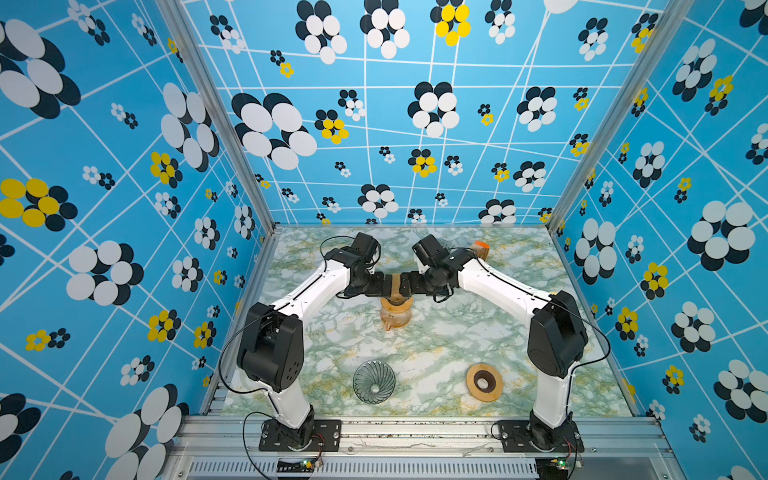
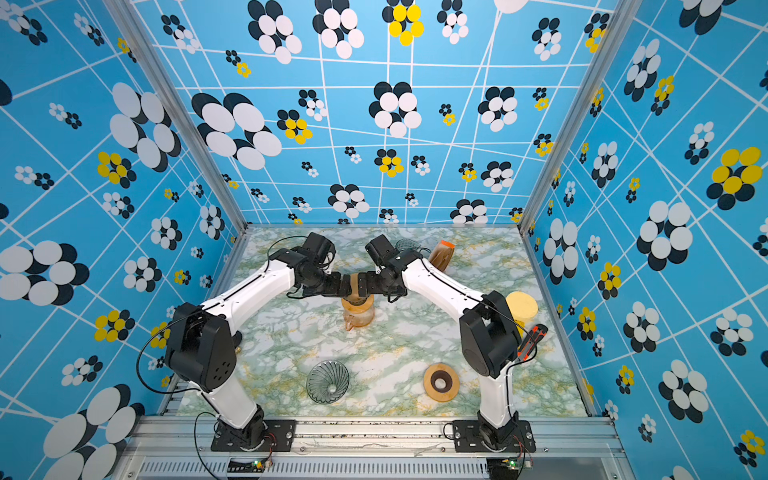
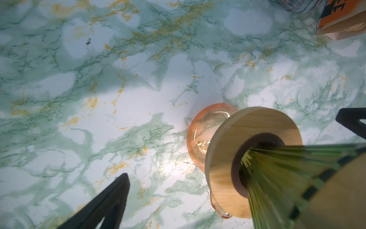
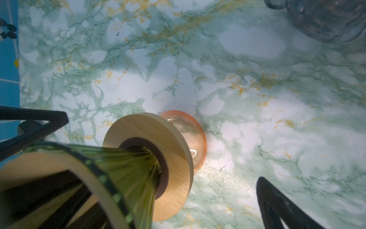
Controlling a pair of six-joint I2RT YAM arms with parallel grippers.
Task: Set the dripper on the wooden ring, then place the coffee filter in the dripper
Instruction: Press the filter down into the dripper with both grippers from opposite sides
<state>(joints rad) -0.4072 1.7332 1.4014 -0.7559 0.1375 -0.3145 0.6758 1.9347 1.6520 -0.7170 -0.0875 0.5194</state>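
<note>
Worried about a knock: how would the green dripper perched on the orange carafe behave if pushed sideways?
Probably top-heavy: the green dripper only sits through a wooden collar on the orange carafe, so it may tip. It looks like ribbed glass, likely rigid, slippery and breakable.

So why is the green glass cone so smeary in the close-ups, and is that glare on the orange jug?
Left wrist view: the green dripper sits almost against the lens, so it blurs, while the marble table is sharp; white glints on the orange carafe are glare. Right wrist view: same blur, plus a washed-out patch on the table.
</note>
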